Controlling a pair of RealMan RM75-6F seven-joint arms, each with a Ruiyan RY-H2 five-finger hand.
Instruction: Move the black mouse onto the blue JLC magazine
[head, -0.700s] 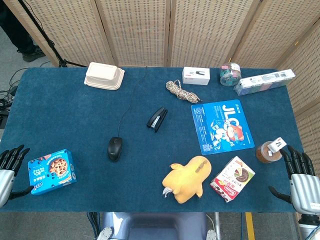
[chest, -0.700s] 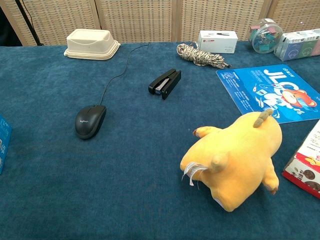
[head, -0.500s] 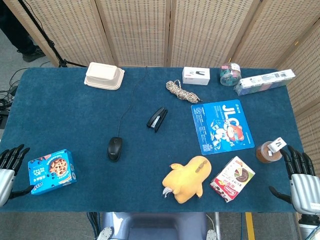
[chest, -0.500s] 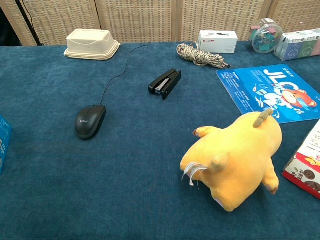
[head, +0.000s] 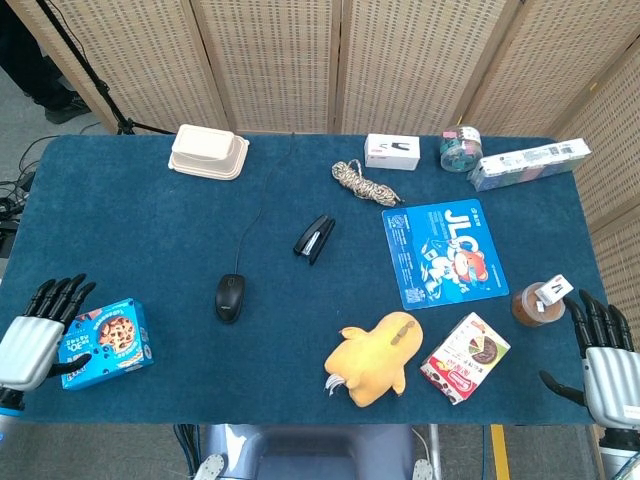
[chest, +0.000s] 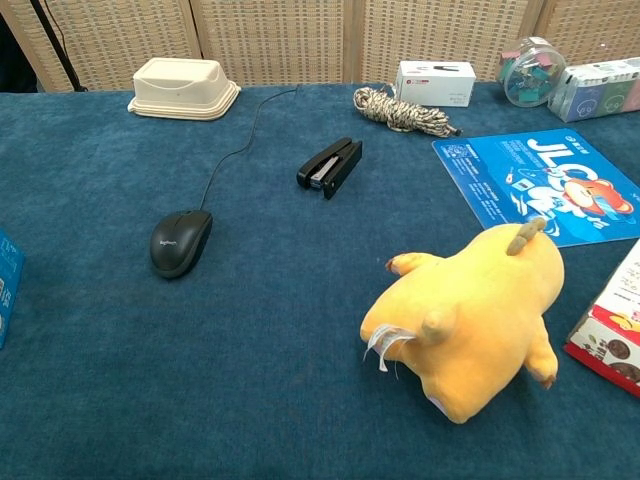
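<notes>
Since 0.7 s ago, left hand (head: 40, 330) shifted inward beside cookie box (head: 104, 342), fingers spread, empty. Right hand (head: 604, 355) spread, empty. Chest view: black mouse (chest: 180, 241) on cloth, well apart from blue JLC magazine (chest: 540, 185).

Item count on the counter (head: 150, 250):

- One black mouse (head: 230, 296) is counted.
- One blue magazine (head: 443, 254) is counted.
- One black stapler (head: 314, 238) is counted.
- One yellow plush toy (head: 373, 359) is counted.
- One coil of rope (head: 363, 181) is counted.
- One cream food container (head: 208, 152) is counted.
- Five boxes are counted: one blue cookie box (head: 104, 342), one red cookie box (head: 465, 356), two small white boxes (head: 392, 151) and one long box (head: 528, 164).
- One clear jar (head: 460, 148) is counted.
- One brown cup (head: 534, 303) is counted.
- Two hands are counted: the left hand (head: 40, 331) and the right hand (head: 606, 365).
</notes>
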